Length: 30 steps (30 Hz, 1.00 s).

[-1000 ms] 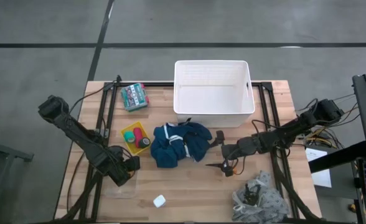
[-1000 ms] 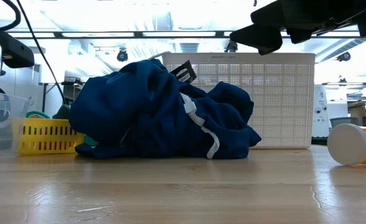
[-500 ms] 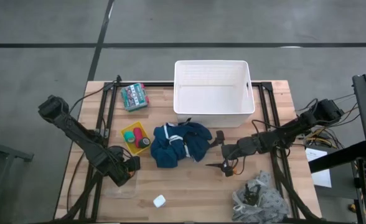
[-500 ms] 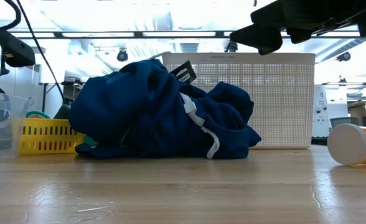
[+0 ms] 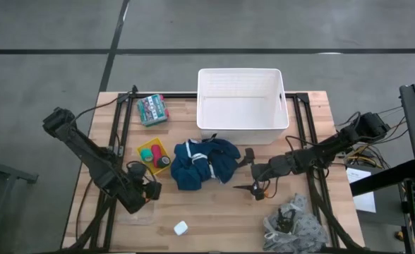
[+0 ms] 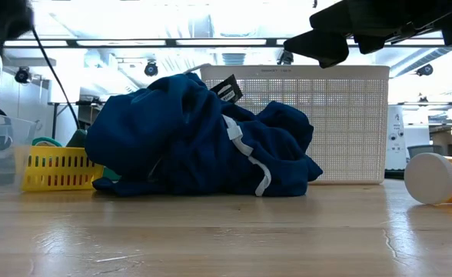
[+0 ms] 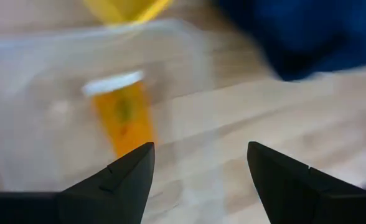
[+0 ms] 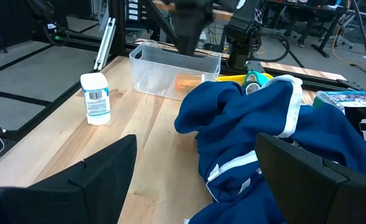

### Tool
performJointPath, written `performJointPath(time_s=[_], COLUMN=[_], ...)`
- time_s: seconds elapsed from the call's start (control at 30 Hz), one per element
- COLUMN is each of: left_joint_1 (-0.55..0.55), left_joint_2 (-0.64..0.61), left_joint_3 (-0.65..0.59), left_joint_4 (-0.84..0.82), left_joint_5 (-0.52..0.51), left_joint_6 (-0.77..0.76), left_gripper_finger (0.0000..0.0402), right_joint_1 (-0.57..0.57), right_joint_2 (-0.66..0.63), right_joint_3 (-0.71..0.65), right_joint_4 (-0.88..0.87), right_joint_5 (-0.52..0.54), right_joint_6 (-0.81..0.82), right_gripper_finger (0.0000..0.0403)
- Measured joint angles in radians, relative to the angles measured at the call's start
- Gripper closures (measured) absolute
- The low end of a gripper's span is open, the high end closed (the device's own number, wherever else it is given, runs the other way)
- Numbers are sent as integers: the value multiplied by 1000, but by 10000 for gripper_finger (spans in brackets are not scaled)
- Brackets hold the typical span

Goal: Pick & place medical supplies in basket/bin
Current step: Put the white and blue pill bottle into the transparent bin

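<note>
the left gripper hangs over the clear box with its fingers spread and nothing between them; beneath them the orange pill bottle lies on its side inside the box, white cap away from the fingers; compared with a second ago the fingers have parted and the left arm has drawn slightly back from the box, which suggests the bottle has just been let go and that item is likely done. just beyond the box, the yellow tray holds the tape rolls; beside it the blue garment lies heaped on the table, outside any bin. the right gripper waits just beside the garment, unchanged, fingers wide and empty; probably the next item. farther off, the white tub stands with nothing visible in it; the patterned cloth and a small white bottle lie at the table's near edge, still to be collected.
</note>
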Motion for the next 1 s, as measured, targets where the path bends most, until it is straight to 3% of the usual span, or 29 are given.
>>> performJointPath(time_s=[0.27,0.5,0.83,1.0], left_joint_1=[2,6,6,4], left_joint_2=[7,138,458,563], left_joint_3=[91,214,589,714], left_joint_4=[27,29,-150,-167], left_joint_5=[-175,-160,-119,-78], left_joint_6=[300,465,651,697], left_gripper_finger=[143,144,144,144], right_joint_1=[0,0,0,0], right_joint_2=[0,0,0,0], right_joint_3=[0,0,0,0], right_joint_4=[0,0,0,0], right_joint_5=[0,0,0,0], right_joint_6=[0,2,1,0], right_gripper_finger=[78,78,78,78])
